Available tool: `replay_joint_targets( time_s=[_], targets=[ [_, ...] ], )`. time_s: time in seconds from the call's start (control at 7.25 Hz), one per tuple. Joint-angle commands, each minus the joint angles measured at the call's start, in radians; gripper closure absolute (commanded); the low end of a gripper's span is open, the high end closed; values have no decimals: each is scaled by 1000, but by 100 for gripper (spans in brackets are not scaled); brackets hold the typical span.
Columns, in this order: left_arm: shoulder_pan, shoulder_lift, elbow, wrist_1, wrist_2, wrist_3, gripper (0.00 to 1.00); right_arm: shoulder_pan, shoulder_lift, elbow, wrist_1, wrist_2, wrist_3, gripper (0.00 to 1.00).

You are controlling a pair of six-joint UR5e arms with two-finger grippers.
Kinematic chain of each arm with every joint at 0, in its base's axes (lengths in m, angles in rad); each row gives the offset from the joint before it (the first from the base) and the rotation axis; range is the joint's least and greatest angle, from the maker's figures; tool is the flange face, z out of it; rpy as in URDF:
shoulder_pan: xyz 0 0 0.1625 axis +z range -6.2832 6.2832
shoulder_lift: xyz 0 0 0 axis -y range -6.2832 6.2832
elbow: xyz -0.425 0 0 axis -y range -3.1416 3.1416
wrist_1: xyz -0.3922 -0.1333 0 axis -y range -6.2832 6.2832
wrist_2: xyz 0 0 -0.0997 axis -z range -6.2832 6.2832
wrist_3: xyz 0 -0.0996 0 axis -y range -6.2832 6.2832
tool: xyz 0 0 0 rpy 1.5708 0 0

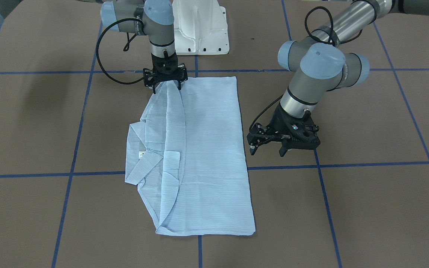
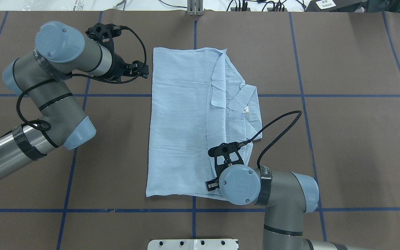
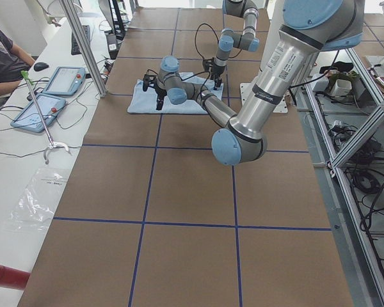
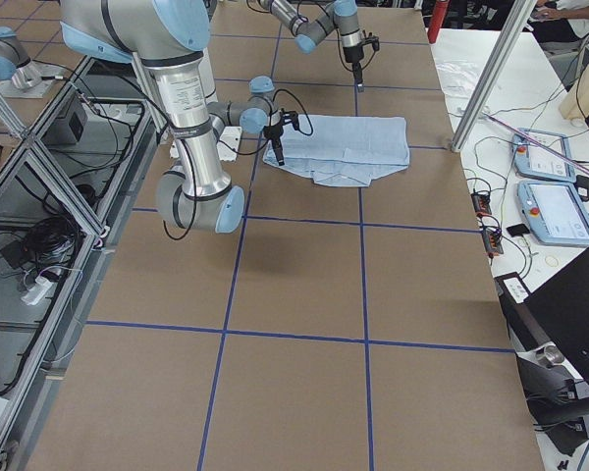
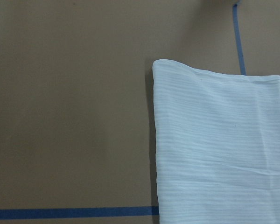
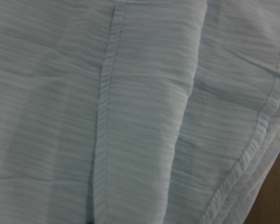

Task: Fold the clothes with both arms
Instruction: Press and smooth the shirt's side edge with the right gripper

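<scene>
Closest to the lens, in the right wrist view, saw only pale blue striped cloth, stitched seams and a hemmed edge. Traced it to the shirt, spread near the middle of the brown surface and folded lengthwise into one long panel. Noted the collar and white neck label showing on the robot's right side.

Found the right arm standing over the end of the shirt nearest the base, its jaws open just above the cloth.

Found the left arm raised beside the shirt's long edge on the robot's left, toward the far corner. Held its jaws apart and empty, clear of the cloth.

Judged the step in hand as turning the right-hand strip, collar side, over onto the body. Would call next for pinching the corner and carrying it across without dragging the layers beneath. Would probably also need the other jaws on the far end, so that both ends travel together.

Counted one shirt, two arms, two pairs of jaws, one white base
</scene>
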Motion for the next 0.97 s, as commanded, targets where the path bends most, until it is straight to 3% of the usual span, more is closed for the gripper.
replay_joint_targets(
  time_s=[0.0,0.41,0.83],
  targets=[
    [8,0,1,0,0,-3,0,26,-2,7,-11,10,-25,0],
    [8,0,-1,2,2,-5,0,56,-69,30,-11,25,-43,0],
    [8,-6,-3,2,2,-6,0,94,-271,158,-2,59,-69,0]
  ],
)
